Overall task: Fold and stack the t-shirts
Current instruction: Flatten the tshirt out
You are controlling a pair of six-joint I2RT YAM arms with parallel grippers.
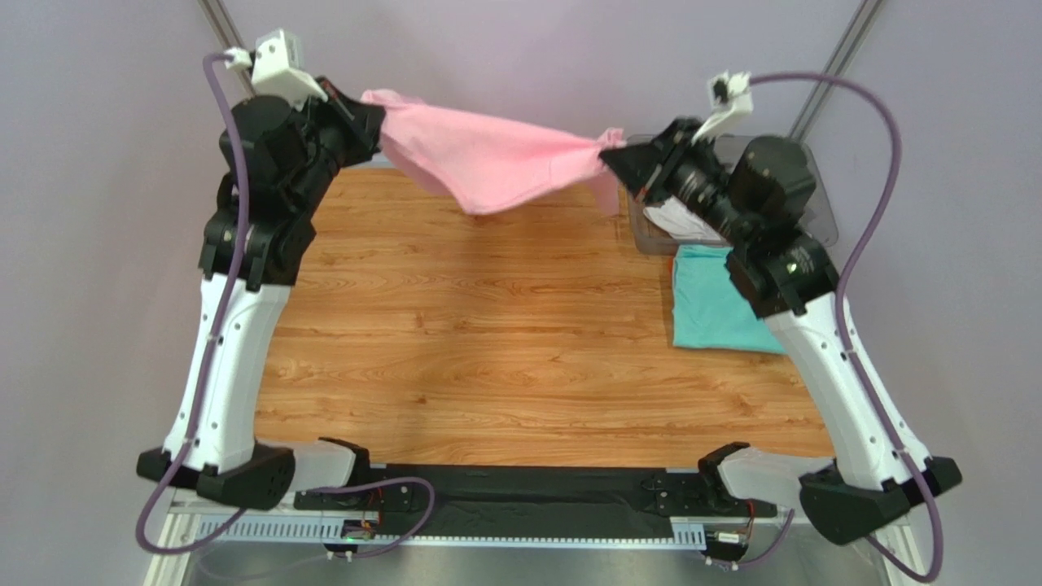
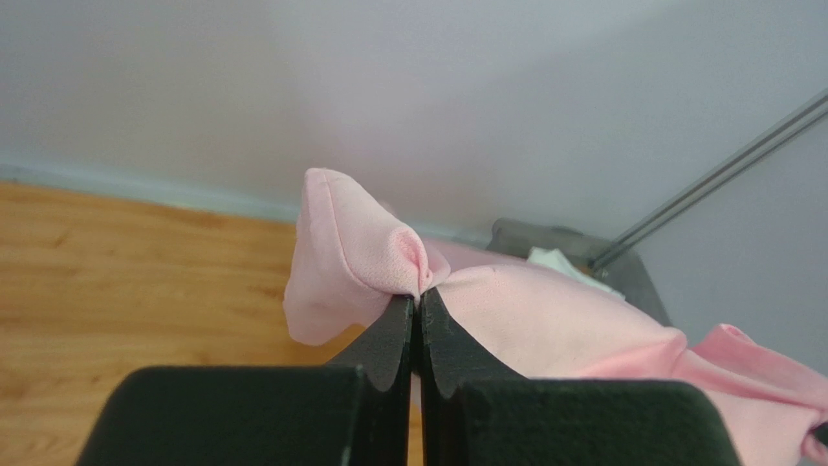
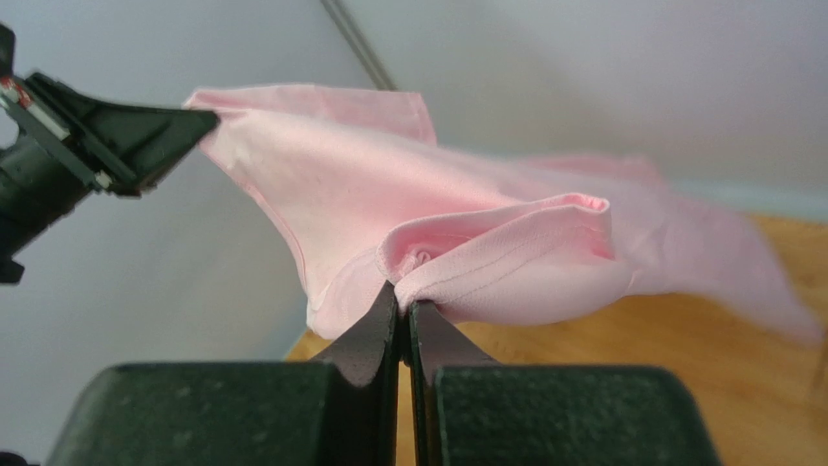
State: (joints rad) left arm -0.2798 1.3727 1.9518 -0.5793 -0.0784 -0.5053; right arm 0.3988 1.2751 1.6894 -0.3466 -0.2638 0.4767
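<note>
Pink t-shirt (image 1: pixel 495 156) held aloft at far edge — left gripper (image 1: pixel 382 126) and right gripper (image 1: pixel 608 149) both clamped on it; teal t-shirt (image 1: pixel 722 303) flat at right.

pink t-shirt (image 1: pixel 489 153) stretched in air above wooden table (image 1: pixel 489 342) far edge, left gripper (image 1: pixel 382 122) pinching one end, right gripper (image 1: pixel 612 149) the other, folded teal t-shirt (image 1: pixel 716 305) at right edge, clear bin (image 1: pixel 827 217) behind it

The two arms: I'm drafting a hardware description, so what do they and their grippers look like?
The left arm and right arm each have a white tapered lower link, black joints and base, and a purple cable running to a white wrist camera mount. The left gripper and right gripper have matte black fingers with straight inner edges.
</note>
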